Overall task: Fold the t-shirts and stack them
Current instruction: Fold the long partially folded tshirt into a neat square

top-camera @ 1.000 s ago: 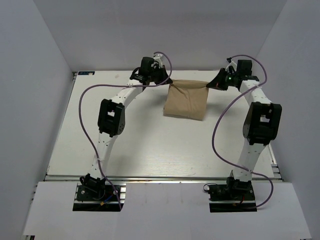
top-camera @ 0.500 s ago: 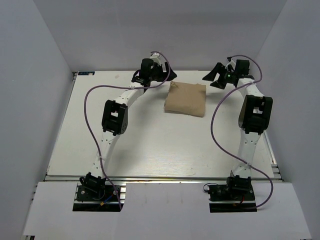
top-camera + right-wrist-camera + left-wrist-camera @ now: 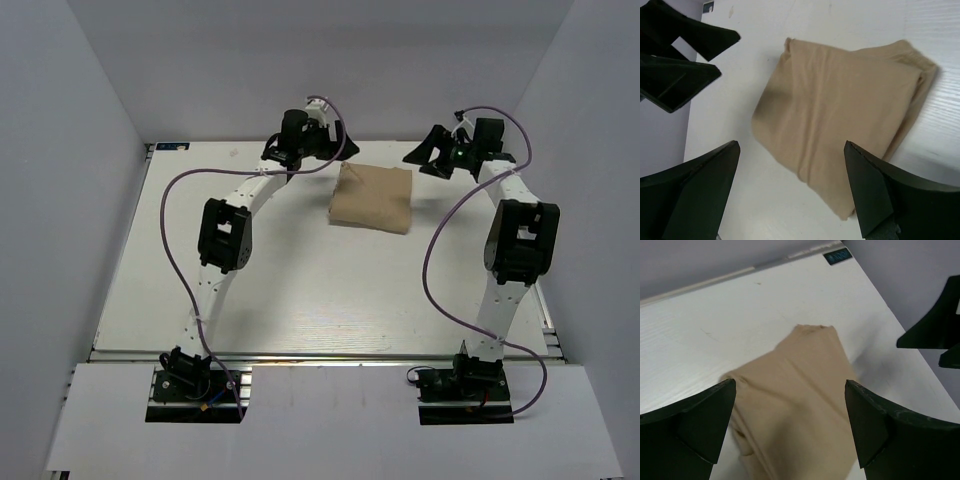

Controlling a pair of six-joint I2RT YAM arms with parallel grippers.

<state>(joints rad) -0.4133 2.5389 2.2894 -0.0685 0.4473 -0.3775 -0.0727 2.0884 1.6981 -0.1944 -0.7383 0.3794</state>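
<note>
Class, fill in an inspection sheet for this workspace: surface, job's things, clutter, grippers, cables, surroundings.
Surface: white table, small dark label at its far left corner.
Job's things: one tan t-shirt, folded, lying flat near the far edge.
Clutter: nothing seen.
Grippers: left gripper and right gripper both open, holding nothing, either side of the shirt.
Cables: purple cables loop over the table, clear of the shirt.
Surroundings: plain grey walls on three sides.

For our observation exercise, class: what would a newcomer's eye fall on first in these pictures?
A tan t-shirt, folded into a compact rectangle, lies toward the far side of the white table. The left arm's fingers and the right arm's fingers stand open beside its far corners, holding nothing.
</note>
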